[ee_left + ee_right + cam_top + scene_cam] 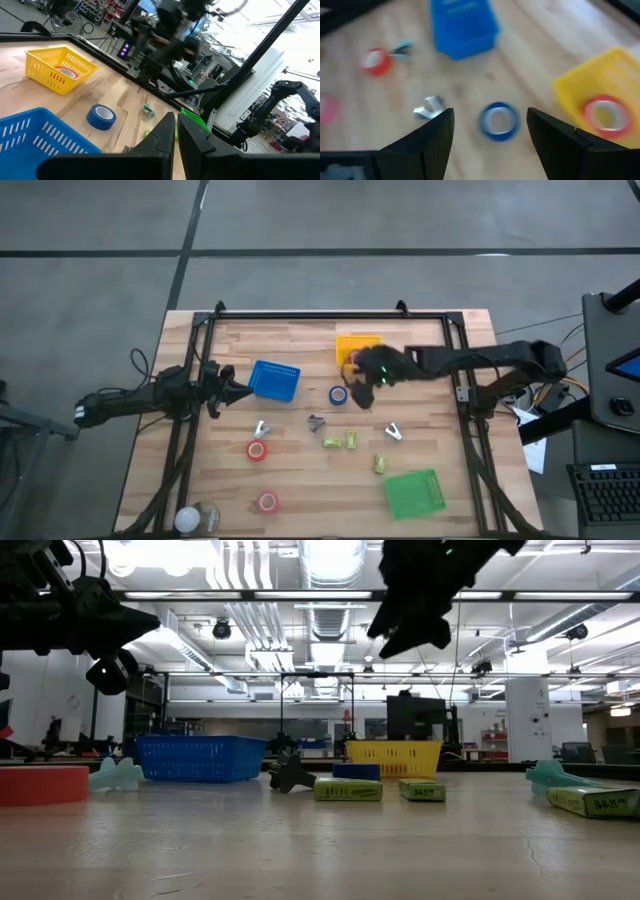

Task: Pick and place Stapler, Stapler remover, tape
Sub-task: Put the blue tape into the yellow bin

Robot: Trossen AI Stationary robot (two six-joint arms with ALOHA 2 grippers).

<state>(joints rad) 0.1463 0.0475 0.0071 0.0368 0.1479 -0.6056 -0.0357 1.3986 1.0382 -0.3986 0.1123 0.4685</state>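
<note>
The blue tape roll [338,394] [498,121] lies flat on the table beside the yellow basket [357,348]. One red roll [603,114] lies inside that basket. Two more red rolls [257,450] [267,501] lie flat nearer the near edge. My right gripper [358,392] [490,132] hangs open in the air above the blue roll and touches nothing. My left gripper [240,390] [176,131] waits shut beside the blue basket [275,380]. Small yellow-green staplers [342,441] and staple removers [316,422] lie mid-table.
A green basket [415,492] sits toward the near right corner. Pale staple removers [262,428] [393,432] and another stapler [380,464] are scattered on the wood. A clear roundish object [198,518] lies at the near left corner. A black frame [330,315] borders the table.
</note>
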